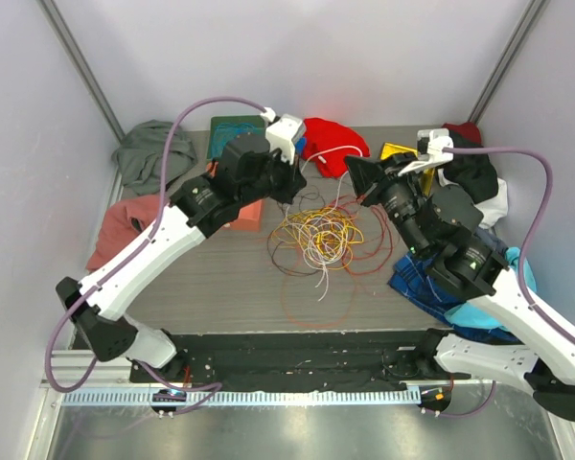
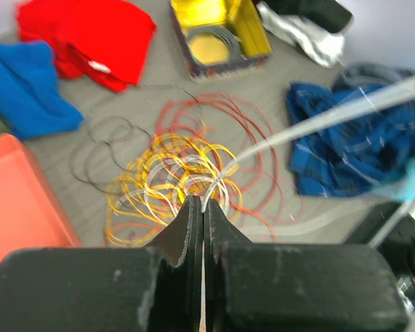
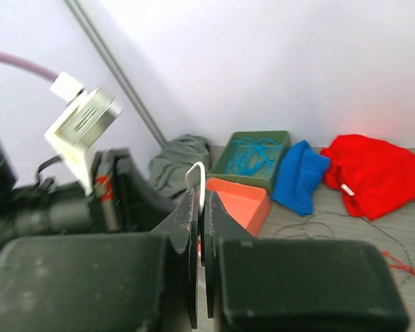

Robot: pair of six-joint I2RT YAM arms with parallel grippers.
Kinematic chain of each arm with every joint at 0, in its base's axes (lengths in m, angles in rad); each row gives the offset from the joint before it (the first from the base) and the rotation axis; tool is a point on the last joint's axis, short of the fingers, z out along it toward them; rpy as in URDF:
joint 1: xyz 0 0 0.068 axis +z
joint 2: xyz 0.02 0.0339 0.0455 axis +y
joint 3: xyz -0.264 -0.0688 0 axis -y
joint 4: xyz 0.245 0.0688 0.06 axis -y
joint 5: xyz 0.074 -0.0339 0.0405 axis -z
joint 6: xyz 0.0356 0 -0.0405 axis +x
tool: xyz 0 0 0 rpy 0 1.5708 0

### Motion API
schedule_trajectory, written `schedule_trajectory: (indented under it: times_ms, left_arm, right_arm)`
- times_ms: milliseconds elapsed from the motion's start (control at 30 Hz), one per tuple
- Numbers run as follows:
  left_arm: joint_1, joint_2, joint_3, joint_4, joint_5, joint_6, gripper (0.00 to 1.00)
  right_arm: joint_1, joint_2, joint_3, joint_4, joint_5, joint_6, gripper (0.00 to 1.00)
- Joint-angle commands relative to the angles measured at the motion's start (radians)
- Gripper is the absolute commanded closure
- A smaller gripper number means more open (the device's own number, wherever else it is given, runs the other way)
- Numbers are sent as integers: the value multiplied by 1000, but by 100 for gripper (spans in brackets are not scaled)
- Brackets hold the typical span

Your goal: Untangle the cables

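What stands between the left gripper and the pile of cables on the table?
Nothing visible does. The left gripper is shut on a white cable, and the pile of cables lies in the open just beyond it. The orange tray sits off to the side.

right hand (image 3: 199,199) pinching white cable (image 3: 195,172) | behind: orange tray (image 3: 245,200), green box (image 3: 252,158), blue cloth (image 3: 301,176), red cloth (image 3: 373,173)

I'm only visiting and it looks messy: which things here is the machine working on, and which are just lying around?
In the job: the tangle of cables; the white cable that both arms' jaws are shut on.
Lying about: red cloth; blue cloth; grey cloth; blue checked cloth.
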Motion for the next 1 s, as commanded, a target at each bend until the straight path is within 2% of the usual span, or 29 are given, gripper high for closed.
schedule_trajectory:
  times_ms: [0,67,100,167,400,433,467,500,533,567,700,967]
  left_arm:
    - [5,-136,-150,249,206,-40,100]
    - [5,-174,-259,326,274,-61,100]
    - [5,-206,-293,416,326,-70,100]
    - [3,-237,-391,496,358,-87,99]
    - [3,-301,-625,829,472,-190,88]
    - [3,-312,-655,884,478,-204,81]
    - [2,-317,-692,999,474,-222,78]
    - [0,-320,-744,1044,466,-235,75]
    - [-1,-327,-767,1079,449,-247,63]
    - [-1,-326,-781,1122,443,-248,58]
    - [-11,-315,-825,1176,434,-239,44]
    - [-17,-269,-853,1271,378,-227,37]
  right_arm:
    - [3,42,51,-35,74,-48,99]
    - [3,51,61,-35,71,-48,99]
    - [3,55,72,-35,73,-48,99]
    - [1,65,83,-45,74,-48,99]
    - [1,91,143,-88,60,-18,99]
    - [1,94,150,-100,50,-6,99]
    - [1,101,155,-104,45,4,99]
    - [1,102,169,-109,42,10,99]
    - [1,104,173,-117,33,14,99]
    - [0,105,181,-123,28,27,99]
    - [0,116,227,-155,-6,60,99]
    - [1,127,258,-174,-91,136,99]
